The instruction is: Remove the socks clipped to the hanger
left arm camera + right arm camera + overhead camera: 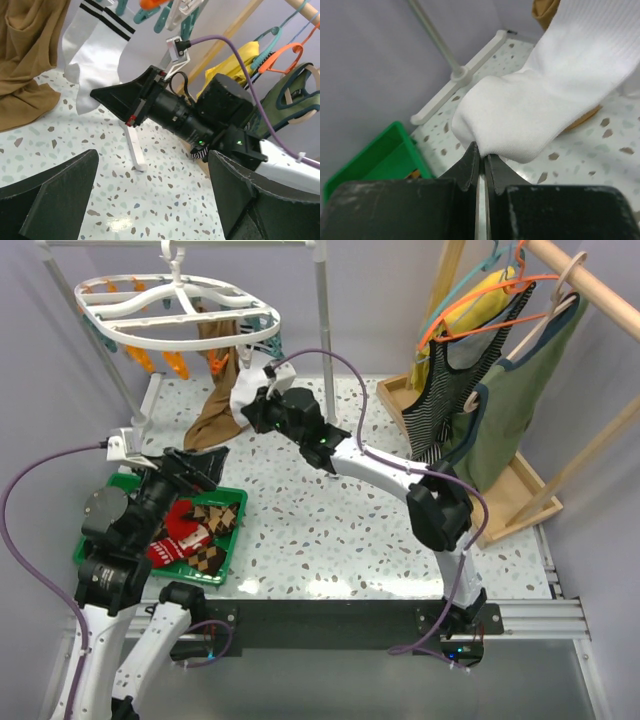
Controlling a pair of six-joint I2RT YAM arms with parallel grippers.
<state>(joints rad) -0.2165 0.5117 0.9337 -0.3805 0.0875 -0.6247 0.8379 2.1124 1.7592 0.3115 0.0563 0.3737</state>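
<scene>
The right end effector (481,150) is clamped on the white sock (535,115) at its toe; the sock's length rises to the hanger (175,315).

Left arm (108,575) and right arm (372,466): white links, chunky black motor housings at the joints, both bolted to a black base rail (330,625). A purple cable (335,360) loops off each wrist from a white bracket (176,49). Left gripper (152,156) and right gripper (481,150) fingers (465,170) matte black, wedge-shaped, edges scuffed grey; small green LEDs (200,142) glow on the right arm's black housing.
</scene>
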